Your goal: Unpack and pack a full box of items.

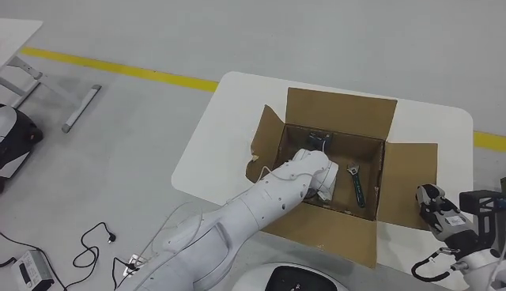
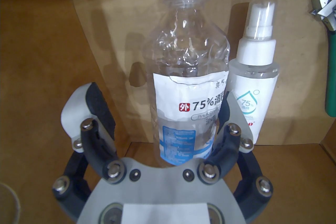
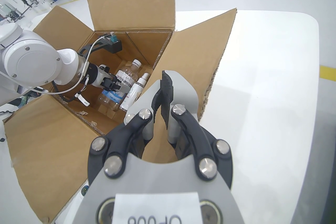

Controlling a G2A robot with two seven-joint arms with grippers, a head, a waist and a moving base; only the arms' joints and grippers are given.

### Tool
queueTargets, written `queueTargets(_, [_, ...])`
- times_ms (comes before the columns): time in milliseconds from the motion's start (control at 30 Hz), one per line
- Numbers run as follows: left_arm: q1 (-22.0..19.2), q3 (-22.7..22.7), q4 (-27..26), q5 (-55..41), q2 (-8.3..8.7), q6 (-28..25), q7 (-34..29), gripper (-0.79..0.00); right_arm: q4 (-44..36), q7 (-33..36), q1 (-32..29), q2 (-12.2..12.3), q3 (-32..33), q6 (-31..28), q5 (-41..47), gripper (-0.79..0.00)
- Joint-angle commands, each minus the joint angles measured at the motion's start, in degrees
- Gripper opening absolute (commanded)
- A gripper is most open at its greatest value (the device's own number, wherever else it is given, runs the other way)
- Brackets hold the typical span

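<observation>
An open cardboard box [image 1: 340, 109] stands on the white table [image 1: 225, 133]. Inside it a clear bottle [image 2: 186, 64] with a white cap lies beside a small white spray bottle [image 2: 256, 83]. A green-handled wrench [image 1: 357, 187] rests along the box's right side. My left gripper [image 2: 160, 114] is down in the box, open around the clear bottle's labelled lower half. One finger [image 2: 228, 114] sits between the two bottles; the other [image 2: 90, 107] stands apart from the bottle. My right gripper [image 3: 164, 89] is shut and empty, outside the box over its right flap [image 3: 199, 57].
All four box flaps are folded outward. Bare tabletop [image 3: 275, 78] lies beyond the right flap. Off the table's left, cables [image 1: 87, 247] lie on the floor and another table's leg [image 1: 79, 105] stands there.
</observation>
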Motion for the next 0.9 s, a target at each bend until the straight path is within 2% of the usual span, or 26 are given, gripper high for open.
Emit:
queueTargets(0, [0.0,-0.2,0.0,0.2,-0.11,-0.1,-0.3,0.000,0.0,0.1,0.0,0.0,0.0,0.1,0.1,-0.785])
queueTargets(133, [0.0,-0.6,0.2,0.9,-0.27,-0.6,-0.5,0.000,0.0,0.2,0.1,0.0,-0.1,0.0,0.0,-0.785])
queueTargets(233, [-0.3,-0.8,0.5,2.0,-0.36,-0.5,-0.3,-0.089,0.0,0.2,0.2,0.0,-0.1,0.0,0.0,-0.785])
queueTargets(333, [-0.3,-1.4,0.9,2.5,-0.37,-0.9,-0.6,-0.074,0.0,0.1,0.1,0.0,-0.1,0.1,0.0,-0.785])
queueTargets(433, [-0.1,-1.8,1.5,2.8,-0.48,-1.3,-0.6,0.000,0.0,0.1,0.1,0.0,-0.1,0.1,0.0,-0.785])
queueTargets(667, [0.6,-1.8,1.5,2.7,-1.14,-2.2,-1.0,-0.006,0.0,0.1,0.1,-0.1,-0.1,0.1,0.0,-0.785])
queueTargets(700, [0.7,-1.7,1.7,2.9,-1.24,-2.1,-0.9,-0.031,0.0,0.1,0.1,-0.1,-0.1,0.1,0.0,-0.785])
queueTargets(733, [0.7,-1.8,1.8,2.9,-1.34,-2.1,-0.8,-0.108,0.0,0.1,0.1,-0.1,-0.1,0.0,-0.1,-0.785])
queueTargets(767, [0.7,-1.8,2.0,3.0,-1.43,-2.1,-0.8,-0.271,0.0,0.1,0.2,-0.1,-0.1,0.0,-0.1,-0.785])
queueTargets(800, [0.6,-1.8,2.3,3.3,-1.50,-2.0,-0.7,-0.354,0.0,0.1,0.1,-0.1,-0.1,0.1,-0.1,-0.785])
queueTargets(867, [0.5,-2.0,2.6,3.6,-1.65,-1.9,-0.5,-0.422,-0.1,0.0,0.1,-0.1,-0.1,0.1,0.0,-0.785])
